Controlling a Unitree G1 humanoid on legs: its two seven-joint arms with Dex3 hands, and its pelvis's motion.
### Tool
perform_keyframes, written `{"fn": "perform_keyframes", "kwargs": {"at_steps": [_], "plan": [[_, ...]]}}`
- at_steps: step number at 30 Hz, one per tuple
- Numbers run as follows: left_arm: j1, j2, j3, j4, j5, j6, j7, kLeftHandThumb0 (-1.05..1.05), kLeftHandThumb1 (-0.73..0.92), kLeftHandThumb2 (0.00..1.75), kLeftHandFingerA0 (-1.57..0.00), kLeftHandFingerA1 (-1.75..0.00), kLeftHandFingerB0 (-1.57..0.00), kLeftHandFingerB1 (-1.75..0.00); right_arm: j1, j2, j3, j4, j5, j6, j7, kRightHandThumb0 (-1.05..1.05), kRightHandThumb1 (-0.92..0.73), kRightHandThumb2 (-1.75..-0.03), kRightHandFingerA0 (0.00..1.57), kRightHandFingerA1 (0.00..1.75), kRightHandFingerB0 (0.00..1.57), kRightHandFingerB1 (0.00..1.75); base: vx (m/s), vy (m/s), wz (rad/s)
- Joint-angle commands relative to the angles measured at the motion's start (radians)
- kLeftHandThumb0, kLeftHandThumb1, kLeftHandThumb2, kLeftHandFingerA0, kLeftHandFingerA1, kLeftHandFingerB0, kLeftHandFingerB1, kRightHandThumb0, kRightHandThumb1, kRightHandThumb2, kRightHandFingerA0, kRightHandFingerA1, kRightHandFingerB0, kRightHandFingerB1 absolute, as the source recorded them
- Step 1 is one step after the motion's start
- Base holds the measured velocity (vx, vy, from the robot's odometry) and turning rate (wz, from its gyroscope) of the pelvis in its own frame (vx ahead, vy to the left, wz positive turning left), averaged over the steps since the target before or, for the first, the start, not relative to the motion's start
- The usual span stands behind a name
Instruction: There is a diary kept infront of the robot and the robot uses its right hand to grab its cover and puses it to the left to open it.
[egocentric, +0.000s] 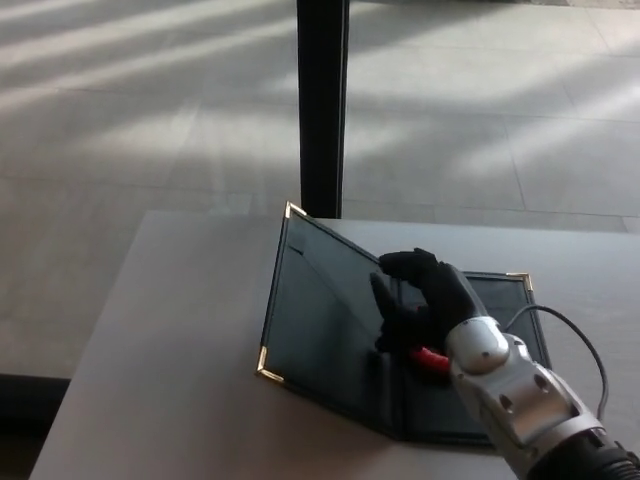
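Head view, single: taken from above, angled down and forward over the surface (170, 330). Near range. Floor (150, 110) and a dark post (322, 100) are seen beyond the far edge.
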Motion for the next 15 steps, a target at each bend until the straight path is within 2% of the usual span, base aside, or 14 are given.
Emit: {"fn": "perform_keyframes", "kwargs": {"at_steps": [1,2,3,4,5,6,7,8,10,11,12,13,14,15], "plan": [[-0.007,0.017,-0.005,-0.004,0.007,-0.025,0.014,-1.05,0.92,1.04,-0.32,-1.60,-0.22,-1.39,-0.030,0.080,0.053,0.040,-0.087,-0.111,0.027,-0.91,-0.91,-0.68,0.72,1.18,0.18,0.42,0.00,0.000,0.00],[-0.007,0.018,-0.005,-0.003,0.007,-0.025,0.018,-1.05,0.92,1.04,-0.33,-1.61,-0.23,-1.42,-0.021,0.092,0.075,0.028,-0.100,-0.119,0.043,-0.78,-0.66,-1.14,0.81,1.15,0.00,0.45,0.00,0.000,0.00],[-0.007,0.018,-0.006,-0.001,0.008,-0.027,0.019,-1.05,0.92,1.04,-0.33,-1.61,-0.23,-1.43,-0.018,0.097,0.092,0.022,-0.114,-0.120,0.052,-0.90,-0.92,-0.72,0.71,1.21,0.16,0.42,0.00,0.000,0.00],[-0.006,0.019,-0.006,0.001,0.008,-0.029,0.018,-1.05,0.92,1.04,-0.33,-1.61,-0.23,-1.43,-0.017,0.099,0.105,0.020,-0.127,-0.119,0.057,-0.90,-0.92,-0.72,0.71,1.21,0.16,0.42,0.00,0.000,0.00],[-0.004,0.018,-0.010,0.001,0.011,-0.030,0.014,-1.05,0.92,1.04,-0.33,-1.61,-0.23,-1.42,-0.008,0.100,0.113,0.014,-0.136,-0.129,0.054,-0.88,-0.92,-0.71,0.53,0.90,0.20,0.43,0.00,0.000,0.00],[-0.003,0.017,-0.013,0.001,0.013,-0.035,0.014,-1.05,0.92,1.04,-0.33,-1.59,-0.25,-1.41,0.005,0.098,0.126,0.015,-0.145,-0.163,0.062,-0.86,-0.92,-0.71,0.44,0.69,0.20,0.44,0.00,0.000,0.00],[-0.003,0.016,-0.016,0.000,0.014,-0.037,0.012,-0.86,0.51,1.36,-0.33,-1.08,0.00,-0.84,0.011,0.093,0.133,0.021,-0.151,-0.184,0.074,-0.90,-0.92,-0.71,0.50,0.74,0.22,0.43,0.00,0.000,0.00],[-0.005,0.017,-0.016,-0.001,0.013,-0.031,0.016,-0.86,0.54,1.38,-0.32,-1.07,0.00,-0.84,0.016,0.086,0.140,0.023,-0.160,-0.191,0.082,-0.91,-0.92,-0.69,0.60,0.83,0.24,0.42,0.00,0.000,0.00],[-0.006,0.018,-0.016,-0.001,0.010,-0.028,0.017,-0.84,0.52,1.36,-0.33,-1.07,0.00,-0.83,0.018,0.079,0.146,0.024,-0.173,-0.185,0.096,-0.91,-0.92,-0.70,0.55,0.78,0.21,0.42,0.00,0.000,0.00],[-0.006,0.020,-0.015,0.000,0.009,-0.027,0.014,-1.05,0.92,1.05,-0.31,-1.59,-0.23,-1.38,0.019,0.078,0.149,0.023,-0.177,-0.175,0.101,-0.75,-0.65,-1.15,0.70,0.96,0.03,0.47,0.00,0.000,0.00],[-0.005,0.022,-0.013,-0.002,0.007,-0.027,0.014,-1.05,0.92,1.04,-0.31,-1.61,-0.24,-1.41,0.027,0.071,0.150,0.020,-0.186,-0.170,0.104,-0.88,-0.92,-0.70,0.66,1.24,0.19,0.43,0.00,0.000,0.00],[-0.005,0.021,-0.011,-0.003,0.005,-0.025,0.018,-1.05,0.92,1.04,-0.31,-1.61,-0.24,-1.41,0.038,0.060,0.151,0.016,-0.194,-0.175,0.107,-0.88,-0.92,-0.70,0.66,1.24,0.19,0.43,0.00,0.000,0.00],[-0.006,0.021,-0.009,-0.003,0.002,-0.023,0.016,-1.05,0.92,1.04,-0.30,-1.62,-0.24,-1.42,0.042,0.055,0.147,0.017,-0.196,-0.175,0.112,-0.88,-0.92,-0.70,0.49,1.03,0.20,0.42,0.00,0.000,0.00],[-0.001,0.019,-0.014,-0.002,0.007,-0.027,0.012,-1.05,0.92,1.06,-0.30,-1.61,-0.23,-1.40,0.050,0.038,0.154,0.006,-0.208,-0.169,0.126,-0.88,-0.92,-0.72,0.38,0.81,0.21,0.44,0.00,0.000,0.00]]}}
